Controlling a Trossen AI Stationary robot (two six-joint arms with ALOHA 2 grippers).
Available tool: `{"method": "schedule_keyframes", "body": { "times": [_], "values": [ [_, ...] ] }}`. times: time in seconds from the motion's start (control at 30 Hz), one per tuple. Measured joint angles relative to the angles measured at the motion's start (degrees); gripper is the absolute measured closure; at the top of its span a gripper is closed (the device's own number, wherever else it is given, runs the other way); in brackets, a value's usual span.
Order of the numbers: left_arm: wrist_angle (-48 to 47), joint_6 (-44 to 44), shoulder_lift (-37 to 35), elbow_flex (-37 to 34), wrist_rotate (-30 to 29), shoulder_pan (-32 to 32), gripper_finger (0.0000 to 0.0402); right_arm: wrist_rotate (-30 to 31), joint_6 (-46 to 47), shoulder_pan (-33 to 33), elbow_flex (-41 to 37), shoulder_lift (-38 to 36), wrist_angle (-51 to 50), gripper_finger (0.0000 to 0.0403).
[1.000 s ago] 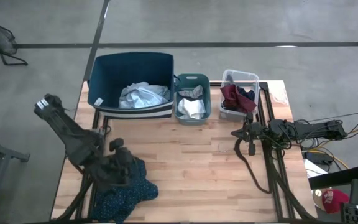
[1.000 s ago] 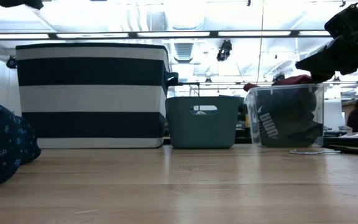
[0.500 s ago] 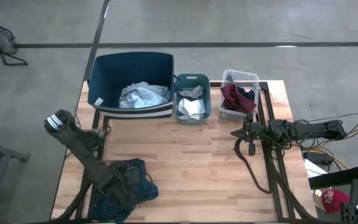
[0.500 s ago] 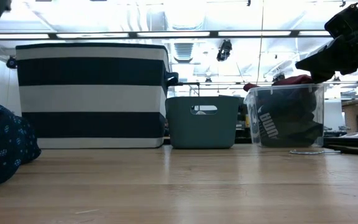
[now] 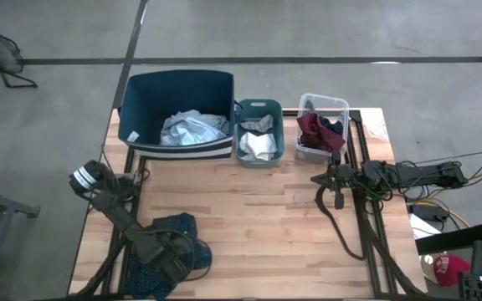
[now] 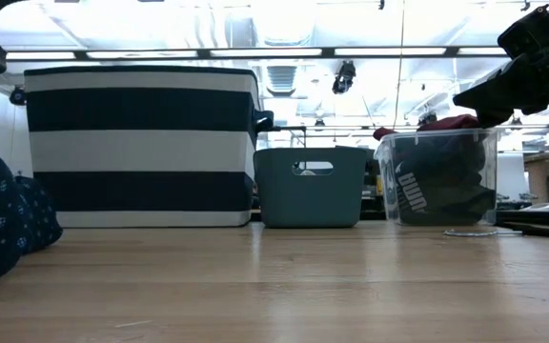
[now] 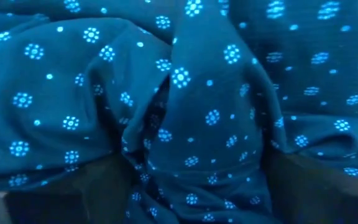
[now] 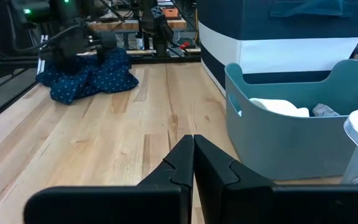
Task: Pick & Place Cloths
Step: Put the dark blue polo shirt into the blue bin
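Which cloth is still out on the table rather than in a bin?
The dark teal patterned cloth, bunched at the table's front-left corner under the left gripper, jaws open. The pale blue-grey cloth, white cloth and maroon cloth sit in bins.

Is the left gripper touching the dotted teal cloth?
Touching. In the left wrist view, the open left gripper straddles a raised fold of the dotted teal cloth, fabric bunched against both fingers.

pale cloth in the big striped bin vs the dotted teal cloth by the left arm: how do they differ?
Place: the pale blue-grey cloth lies inside the striped bin; the dark teal dotted cloth lies on the table's near left corner.
Look: the pale blue-grey cloth is light and seems plain; the dark teal dotted cloth is dark with small light flower dots.
Contact: the open left gripper sits on the teal one; nothing touches the pale one.
Both are crumpled.
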Motion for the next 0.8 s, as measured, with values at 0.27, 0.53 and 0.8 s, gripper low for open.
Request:
{"method": "schedule_keyframes", "body": {
  "times": [0.27, 0.53, 0.8],
  "values": [
    [4.5, 8.2, 5.1, -0.7, -3.3, 2.2, 0.0225, 0.0, 0.0, 0.0, 0.0, 0.0, 0.0, 0.0394],
    [10.5, 18.0, 4.4, -1.2, -11.3, 7.4, 0.0333, 0.0, 0.1, 0.0, 0.0, 0.0, 0.0, 0.0394],
    [9.8, 20.5, -2.2, -1.3, -14.2, 9.5, 0.0333, 0.0, 0.0, 0.0, 0.0, 0.0, 0.0, 0.0394]
  ]
}}
